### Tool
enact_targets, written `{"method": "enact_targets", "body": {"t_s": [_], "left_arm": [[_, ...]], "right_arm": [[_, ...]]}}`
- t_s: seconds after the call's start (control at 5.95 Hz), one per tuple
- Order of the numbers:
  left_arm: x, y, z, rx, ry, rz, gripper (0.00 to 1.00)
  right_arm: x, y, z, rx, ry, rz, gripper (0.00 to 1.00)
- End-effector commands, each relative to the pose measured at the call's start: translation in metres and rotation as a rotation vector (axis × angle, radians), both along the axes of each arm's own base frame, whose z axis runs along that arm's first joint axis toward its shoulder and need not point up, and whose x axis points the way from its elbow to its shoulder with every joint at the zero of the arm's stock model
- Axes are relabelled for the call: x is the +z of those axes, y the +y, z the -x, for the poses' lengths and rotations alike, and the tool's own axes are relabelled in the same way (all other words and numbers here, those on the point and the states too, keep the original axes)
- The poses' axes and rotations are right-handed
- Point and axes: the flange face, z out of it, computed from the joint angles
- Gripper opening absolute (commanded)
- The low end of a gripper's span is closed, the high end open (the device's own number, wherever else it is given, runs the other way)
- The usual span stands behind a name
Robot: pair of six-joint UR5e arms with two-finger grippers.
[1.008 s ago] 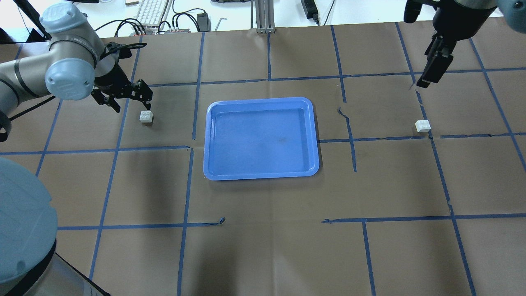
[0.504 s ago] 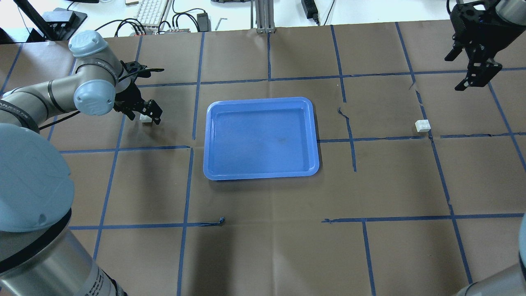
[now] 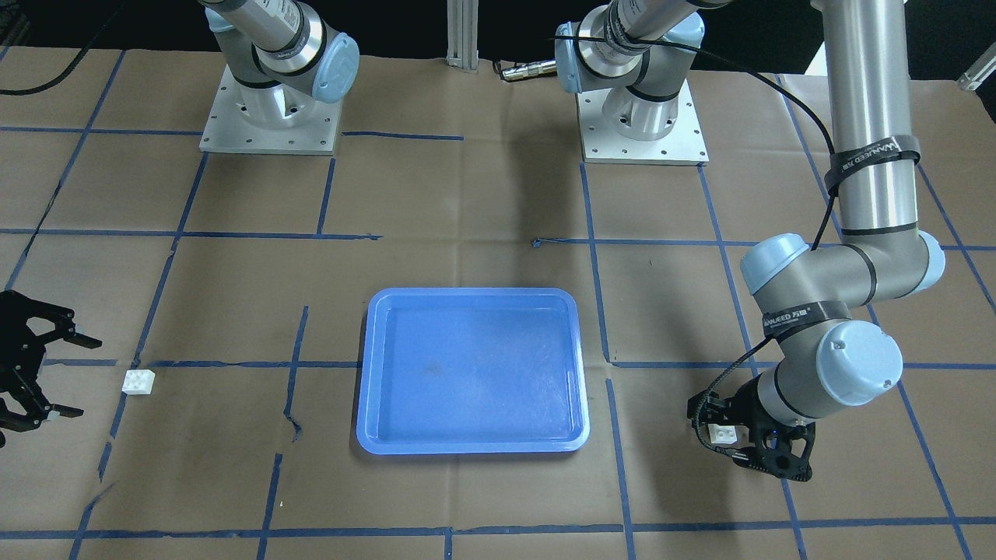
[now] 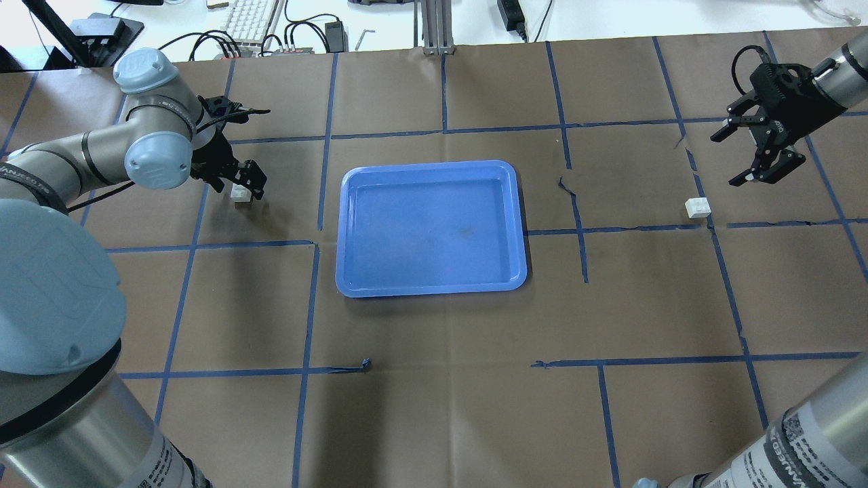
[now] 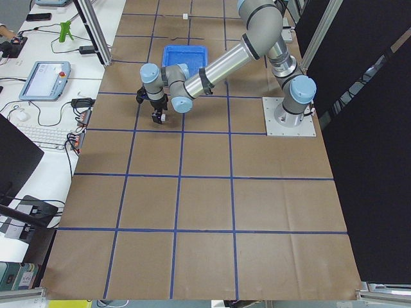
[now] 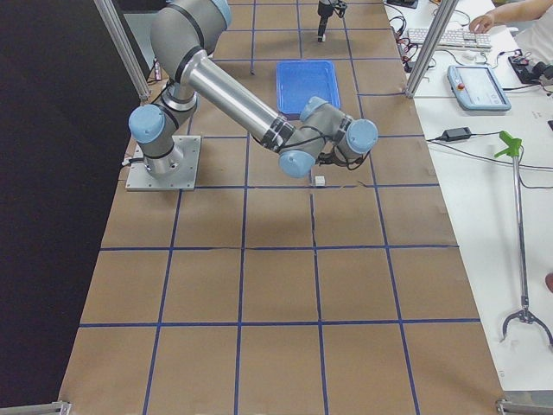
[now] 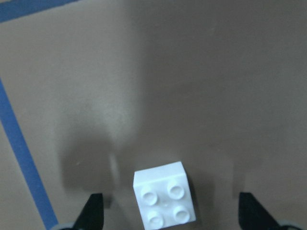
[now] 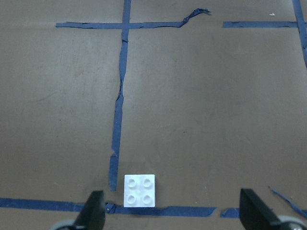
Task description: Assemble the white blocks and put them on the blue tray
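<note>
**Two wide-open grippers, each near a white block, with a blue tray between them**

Seen from overhead, at the left, the left gripper (image 4: 239,184) is down at the counter (image 4: 441,407), which is covered in brown paper. Its jaws are spread wide around the left white block (image 4: 238,195). In the left wrist view this block sits studs up and slightly turned between the two fingertips (image 7: 94,213). There is a clear gap on each side, so neither fingertip touches it and the jaws grip nothing.

In the front-facing view, a black band (image 3: 794,317) around the left arm carries white lettering that is too small to read with certainty.

In the middle of the counter the blue tray (image 4: 427,165) lies flat. Its floor shows plain blue with a faint dark smudge. Both blocks lie outside it on the counter, one to each side and well apart from it.

Further right, the right white block (image 4: 698,207) sits studs up at a crossing of blue tape (image 8: 182,210) lines. In the right wrist view its near edge touches the tape. The right gripper (image 4: 727,160) hangs near this block, further to the right and toward the far edge. Its jaws are wide open, holding nothing, and they are apart from the block.
</note>
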Motion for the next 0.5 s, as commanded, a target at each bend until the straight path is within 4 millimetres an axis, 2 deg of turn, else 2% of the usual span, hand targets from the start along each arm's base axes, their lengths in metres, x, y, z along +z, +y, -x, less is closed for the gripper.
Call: {"method": "enact_targets", "body": {"t_s": [0.0,0.17,0.34], "left_arm": [[-0.003,0.002,0.001,-0.001,0.002,-0.001,0.64],[-0.003,0.001,0.001,-0.006,0.001,0.006,0.40],[0.001,-0.001,0.000,-0.013,-0.002,0.014,0.22]], "right_arm": [[-0.040,0.003,0.007,0.009,-0.105,0.009,1.00],[-0.055,0.013,0.004,-0.001,-0.135,0.007,1.00],[-0.071,0.025,0.008,0.013,-0.119,0.057,0.99]]}}
